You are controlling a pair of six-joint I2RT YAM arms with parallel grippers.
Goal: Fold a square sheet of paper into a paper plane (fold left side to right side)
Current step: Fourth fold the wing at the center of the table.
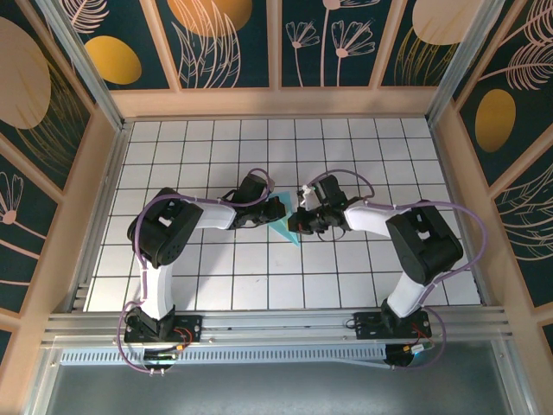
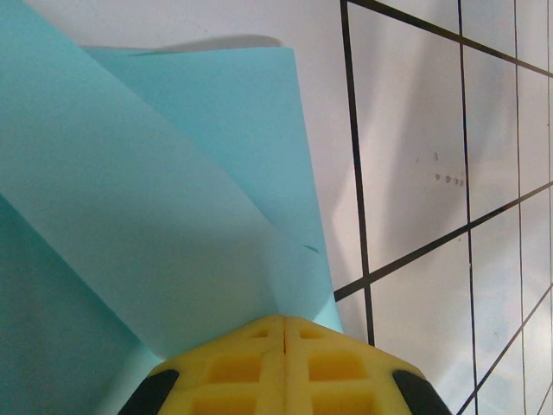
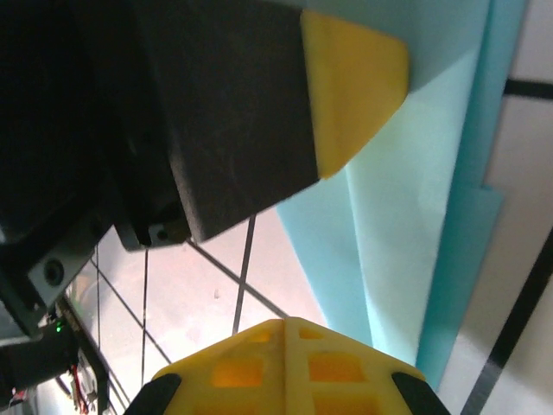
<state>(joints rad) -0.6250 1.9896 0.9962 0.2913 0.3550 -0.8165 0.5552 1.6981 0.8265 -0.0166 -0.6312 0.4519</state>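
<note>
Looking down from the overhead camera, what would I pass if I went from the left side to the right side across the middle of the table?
Left wooden wall → left arm → cyan paper → right arm → right wooden wall.

A robot test cell in a lab: a tabletop (image 1: 216, 285) of white tiles ruled with a black grid sits boxed in by pale wooden framing (image 1: 276, 102) that holds dark teal panels (image 1: 225, 43) printed with gold discs and pink line-drawn plants. Along the near edge runs an aluminium rail (image 1: 276, 322), with the left arm (image 1: 164, 233) and the right arm (image 1: 423, 242) bolted to it, lilac cables (image 1: 125, 324) looping from their bases
</note>
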